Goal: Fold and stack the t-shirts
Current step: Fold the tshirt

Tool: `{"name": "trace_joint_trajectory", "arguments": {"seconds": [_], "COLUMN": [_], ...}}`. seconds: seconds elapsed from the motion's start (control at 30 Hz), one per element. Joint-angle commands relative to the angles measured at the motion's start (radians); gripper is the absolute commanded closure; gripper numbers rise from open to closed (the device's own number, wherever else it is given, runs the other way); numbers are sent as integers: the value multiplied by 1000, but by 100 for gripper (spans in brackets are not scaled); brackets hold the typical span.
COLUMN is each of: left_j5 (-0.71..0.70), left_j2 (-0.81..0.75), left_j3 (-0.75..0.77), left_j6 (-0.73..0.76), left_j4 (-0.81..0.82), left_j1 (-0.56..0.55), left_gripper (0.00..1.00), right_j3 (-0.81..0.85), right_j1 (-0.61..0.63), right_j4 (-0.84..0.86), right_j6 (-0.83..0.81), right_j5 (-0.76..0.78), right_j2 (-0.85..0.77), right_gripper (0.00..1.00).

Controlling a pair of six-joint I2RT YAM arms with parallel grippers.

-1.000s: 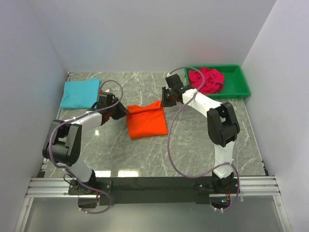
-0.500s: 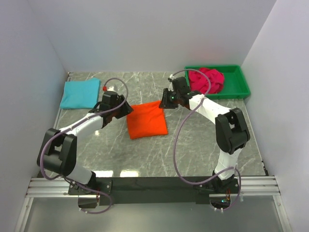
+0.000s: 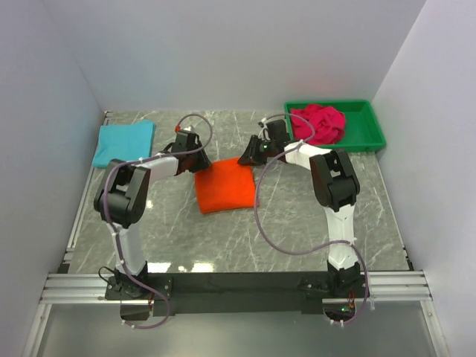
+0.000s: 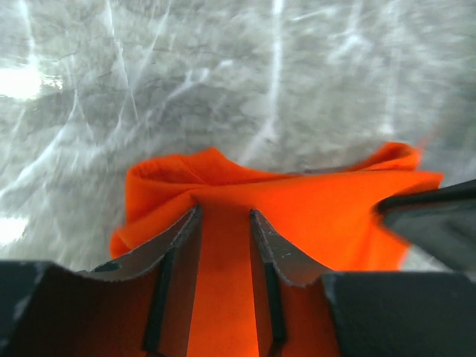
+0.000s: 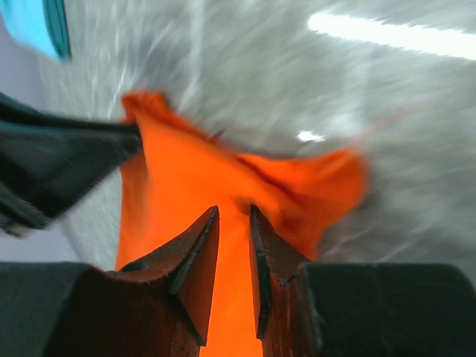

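The orange t-shirt (image 3: 225, 186) lies folded to a rough square at mid table. My left gripper (image 3: 196, 158) is at its far left corner and my right gripper (image 3: 246, 158) at its far right corner. In the left wrist view the left gripper (image 4: 224, 212) is part open over a puckered fold of the orange t-shirt (image 4: 335, 201). In the right wrist view the right gripper (image 5: 233, 210) is likewise part open over the bunched orange t-shirt (image 5: 178, 178). The turquoise t-shirt (image 3: 124, 143) lies folded at the far left. The crimson t-shirt (image 3: 317, 123) is crumpled in the bin.
A green plastic bin (image 3: 368, 134) stands at the far right corner. White walls close in the table on three sides. Both arms' cables arc over the marble table (image 3: 297, 223).
Both arms have reached farther out to the orange t-shirt's far corners. The right gripper's jaws widened slightly, and the shirt's far edge has bunched up.
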Motion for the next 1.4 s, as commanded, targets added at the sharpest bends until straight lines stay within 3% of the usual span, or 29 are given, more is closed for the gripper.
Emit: {"name": "trace_joint_trajectory", "arguments": {"seconds": [0.0, 0.23, 0.37, 0.47, 0.57, 0.83, 0.93, 0.97, 1.0, 1.03, 1.23, 1.37], "left_j5": [37, 57, 60, 65, 53, 83, 88, 83, 70, 70, 34, 43], "left_j2": [82, 116, 47, -51, -164, -431, -504, -517, -536, -536, -481, -421], "left_j3": [44, 38, 55, 56, 36, -183, -302, -332, -434, -457, -586, -669], "left_j6": [13, -10, -10, -25, -48, -151, -184, -192, -238, -238, -348, -430], "left_j4": [22, 65, 45, 33, 7, -38, -10, 4, 62, 62, 165, 200], "left_j1": [7, 24, 33, 33, 31, -33, -79, -99, -111, -111, -108, -97], "left_gripper": [64, 63, 57, 40, 31, 24, 27, 31, 47, 47, 72, 79], "right_j3": [13, -47, -44, -59, -111, -385, -467, -484, -545, -545, -629, -714], "right_j1": [-62, -104, -109, -106, -101, -27, 12, 23, 45, 45, 39, -7], "right_j4": [167, 293, 297, 290, 293, 414, 441, 454, 508, 509, 523, 599], "right_j6": [153, 293, 297, 285, 279, 328, 323, 328, 343, 343, 346, 417], "right_j5": [-76, -91, -111, -116, -114, -168, -172, -174, -188, -188, -174, -191], "right_j2": [50, 94, 47, -39, -146, -361, -386, -387, -372, -372, -265, -185], "right_gripper": [70, 70, 70, 69, 67, 62, 62, 62, 62, 62, 63, 66]}}
